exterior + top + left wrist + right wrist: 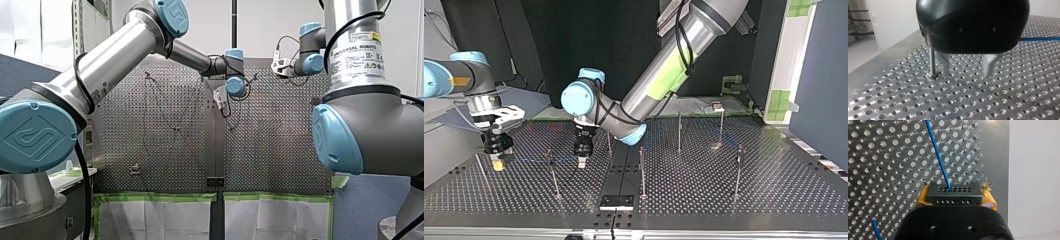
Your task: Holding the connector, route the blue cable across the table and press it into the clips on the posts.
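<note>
Nearest in the front view bulks my right arm [370, 125], its white sticker [357, 55] reading UNIVERSAL ROBOTS above print too small to read. My left arm [100, 70] carries only an embossed emblem on its blue cap [37, 137]. Both reach over the perforated table [165, 150], well beyond the black plate [215, 181] on its centre seam.

From the top view, my right gripper [498, 164] stands far to the view's left of the black plate, its pads drawn in on something too small to tell from there. The blue cable [531, 160] runs from it toward my left gripper [582, 161], which hangs low, nearer the plate, between two thin posts [553, 175].

At my left wrist, the metal fingers [945, 66] are spread and bare, with a post [932, 62] just beside one and the cable stretched in the air well off beside the other.

At my right wrist, the yellow pads [921, 196] clench the black connector [953, 192], which has two rows of holes. The cable enters its upper row. Ahead, stamped letters [980, 138] line the table's edge: K, L, M.
</note>
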